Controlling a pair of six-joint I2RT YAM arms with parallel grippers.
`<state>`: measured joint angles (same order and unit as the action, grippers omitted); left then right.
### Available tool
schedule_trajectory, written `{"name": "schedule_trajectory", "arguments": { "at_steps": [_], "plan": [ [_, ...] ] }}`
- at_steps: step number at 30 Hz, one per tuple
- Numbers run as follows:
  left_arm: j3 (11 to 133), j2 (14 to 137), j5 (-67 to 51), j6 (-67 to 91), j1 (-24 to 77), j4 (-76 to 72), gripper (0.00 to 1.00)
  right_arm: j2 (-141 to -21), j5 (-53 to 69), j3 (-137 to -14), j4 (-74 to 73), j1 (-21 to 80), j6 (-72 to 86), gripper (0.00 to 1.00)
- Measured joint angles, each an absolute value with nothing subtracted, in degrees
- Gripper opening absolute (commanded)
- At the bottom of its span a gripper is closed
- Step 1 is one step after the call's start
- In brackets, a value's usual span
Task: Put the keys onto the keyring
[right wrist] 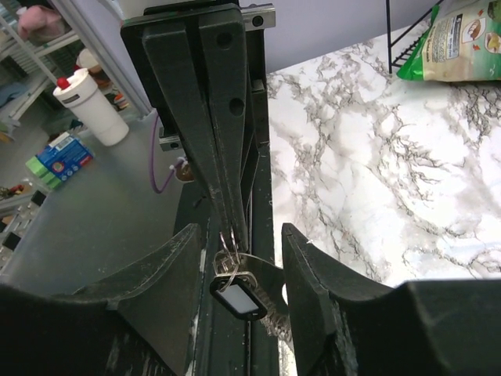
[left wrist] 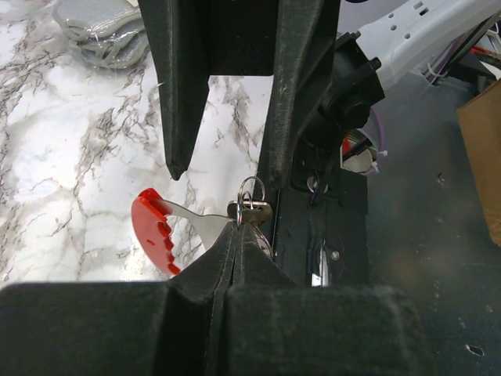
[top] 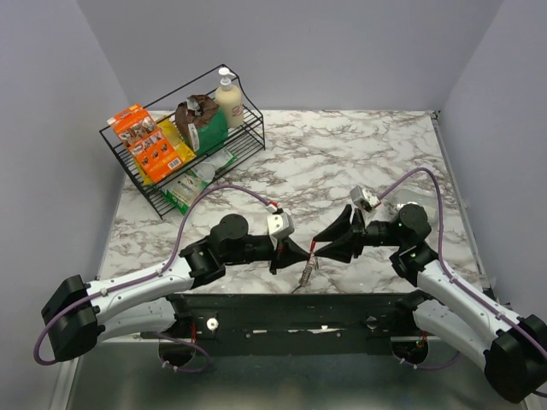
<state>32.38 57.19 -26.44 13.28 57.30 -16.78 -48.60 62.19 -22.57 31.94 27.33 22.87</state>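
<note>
The keyring hangs between the two grippers over the table's near edge point(top: 306, 272). Its red curved clip point(left wrist: 153, 231) with a silvery blade shows in the left wrist view. The ribbed chain point(right wrist: 278, 319) shows in the right wrist view. My left gripper point(left wrist: 237, 225) point(top: 298, 253) is shut, pinching the thin wire ring point(left wrist: 252, 192) at the keyring's top. One key, a small dark tag with a pale centre point(right wrist: 237, 296), hangs from that ring. I see no second key. My right gripper point(right wrist: 243, 235) point(top: 319, 248) is open, its fingers either side of the ring and tag without touching them.
A black wire rack point(top: 248, 141) with snack boxes, bags and a soap bottle stands at the back left. A black base plate point(top: 299, 312) runs along the near edge below the keyring. A grey pouch point(left wrist: 102, 31) lies on the marble table point(top: 376, 162).
</note>
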Motion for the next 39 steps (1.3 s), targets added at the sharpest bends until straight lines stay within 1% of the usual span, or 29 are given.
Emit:
{"name": "schedule_trajectory", "arguments": {
  "at_steps": [8,9,10,12,15,16,19,20,22,32,33,34,36,37,39],
  "plan": [
    [32.84,57.45,-26.41,13.30,57.67,-17.91,0.00,-48.51,62.19,-20.97,31.51,27.33,21.93,0.49],
    [33.06,57.45,-26.41,13.32,57.74,-17.96,0.00,-48.40,62.19,-20.91,31.27,27.33,21.78,0.47],
    [33.23,57.45,-26.41,13.32,57.78,-18.04,0.00,-48.29,62.19,-20.86,31.14,27.33,21.56,0.43],
    [33.32,57.45,-26.41,13.32,57.80,-18.33,0.00,-48.07,62.19,-20.86,31.09,27.33,21.21,0.40],
    [33.32,57.45,-26.37,13.34,57.82,-18.33,0.00,-47.88,62.22,-20.86,30.81,27.33,20.95,0.31],
    [33.32,57.43,-26.30,13.34,57.82,-18.33,0.00,-47.88,62.24,-20.86,30.74,27.35,20.93,0.21],
    [33.32,57.43,-25.91,13.37,57.82,-18.31,0.00,-47.90,62.54,-20.86,30.57,27.46,21.04,0.06],
    [33.32,57.43,-25.76,13.41,57.82,-18.31,0.00,-47.97,62.72,-20.86,30.52,27.49,21.04,0.04],
    [33.32,57.43,-25.58,13.61,57.84,-18.28,0.00,-48.27,62.92,-20.91,30.44,27.49,21.06,0.01],
    [33.32,57.41,-25.34,14.24,57.89,-17.87,0.01,-48.36,63.05,-21.26,29.45,27.49,20.93,0.01],
    [33.32,57.32,-25.34,14.37,57.89,-17.87,0.04,-48.36,63.09,-21.43,29.10,27.49,20.91,0.00],
    [33.32,57.28,-25.32,14.39,57.89,-17.85,0.12,-48.34,63.09,-21.65,28.64,27.49,20.84,0.00],
    [33.32,57.08,-25.34,14.39,57.89,-17.78,0.18,-48.34,63.13,-22.26,27.57,27.49,20.60,0.00],
    [33.32,56.88,-25.32,14.35,57.89,-17.65,0.26,-48.36,63.31,-22.57,27.03,27.55,20.49,0.00],
    [33.32,56.40,-25.34,14.02,57.89,-17.04,0.33,-48.66,63.77,-23.44,25.78,27.77,20.05,0.01]
  ]
}}
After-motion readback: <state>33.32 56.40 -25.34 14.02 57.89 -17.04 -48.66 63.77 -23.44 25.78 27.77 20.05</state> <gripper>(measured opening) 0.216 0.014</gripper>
